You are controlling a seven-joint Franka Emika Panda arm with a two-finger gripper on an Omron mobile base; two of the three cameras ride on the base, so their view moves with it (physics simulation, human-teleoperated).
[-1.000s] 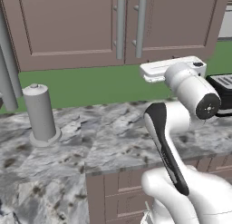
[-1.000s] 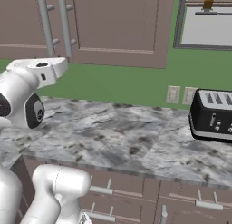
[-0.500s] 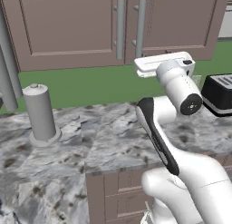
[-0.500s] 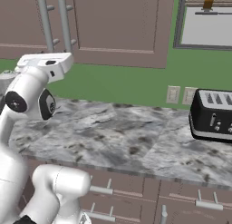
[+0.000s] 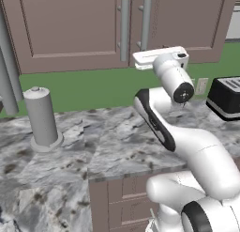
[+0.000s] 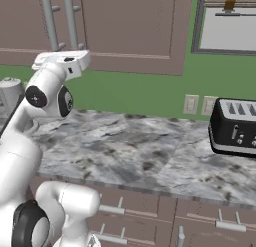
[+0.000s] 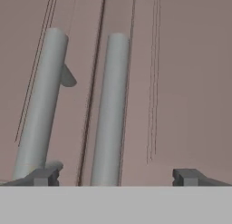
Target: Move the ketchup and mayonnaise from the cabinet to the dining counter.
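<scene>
My arm has risen over the last second and swung my pincer (image 7: 115, 177) up to the cabinet (image 5: 70, 29), jaws spread wide, empty, framing the right handle (image 7: 111, 109). The doors are shut, so ketchup and mayonnaise are presumably inside, unseen; opening comes first. No readable writing anywhere.

Marbled grey-white worktop (image 5: 93, 151) runs left to right under the wall cabinets, drawer fronts below. Standing on it — a grey cylindrical canister (image 5: 42, 116) on a round base, far left; a black toaster (image 6: 234, 127), far right, against the wall.
</scene>
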